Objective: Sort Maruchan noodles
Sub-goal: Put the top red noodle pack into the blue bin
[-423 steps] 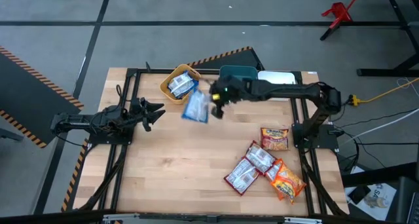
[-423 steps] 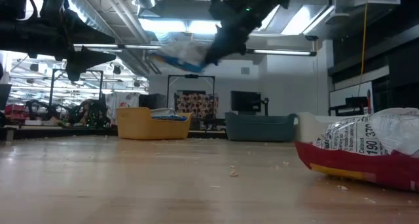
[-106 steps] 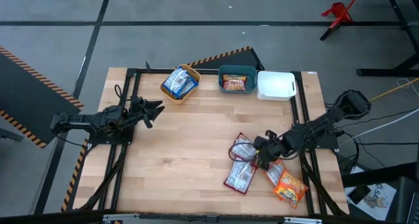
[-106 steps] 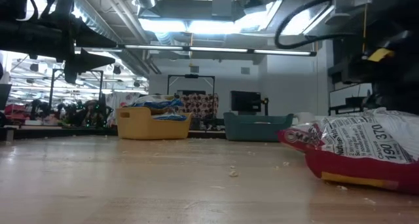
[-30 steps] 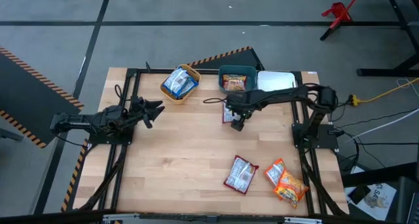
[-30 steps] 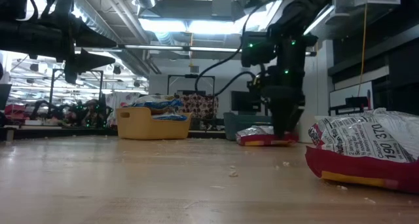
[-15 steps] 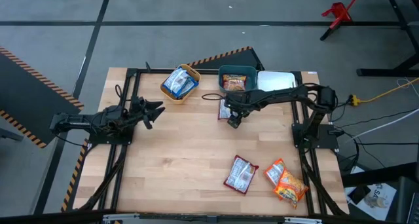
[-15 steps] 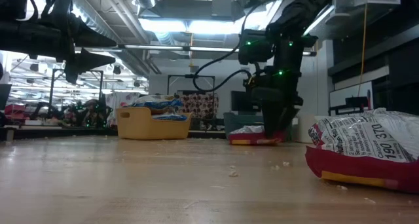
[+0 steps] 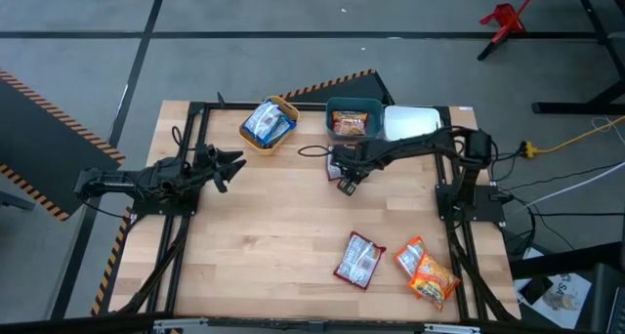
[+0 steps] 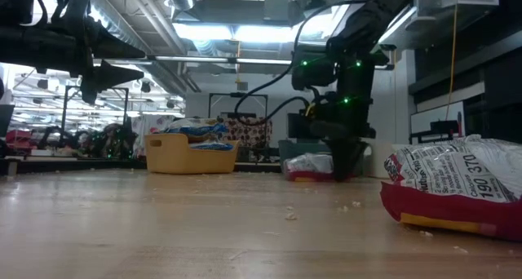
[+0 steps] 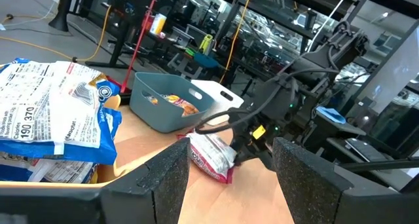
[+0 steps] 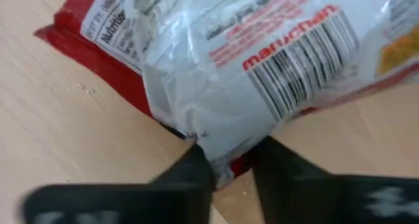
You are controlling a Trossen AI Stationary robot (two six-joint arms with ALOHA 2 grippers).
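My right gripper (image 9: 343, 181) is shut on a dark red Maruchan noodles packet (image 9: 336, 166) just in front of the teal bin (image 9: 354, 107), low over the table (image 10: 341, 171). The packet fills the right wrist view (image 12: 249, 60), barcode side up. One dark red packet (image 9: 359, 259) and orange-yellow packets (image 9: 427, 268) lie flat near the table's near right corner; one looms large in the low view (image 10: 457, 189). Blue-and-white packets (image 9: 268, 124) fill the yellow bin. My left gripper (image 9: 232, 163) hovers open at the table's left (image 11: 232, 178). My right gripper pinches the dark red packet by its crimped end edge (image 12: 219, 160) between the two fingers (image 12: 194, 173). The fingers come from above, slanting in from the table's near right. The packet lies low, its far part on the wood (image 10: 308, 174).
Three bins stand in a row along the far edge: yellow (image 9: 250, 131), teal holding a red packet (image 9: 352, 125), and white (image 9: 411, 124). Bare wood spans the table's middle (image 9: 273, 227). Black frame rails run along both table sides.
My right gripper has moved a little toward the table's left, staying shut on the dark red packet. The packet has stayed about where it was, in front of the teal bin.
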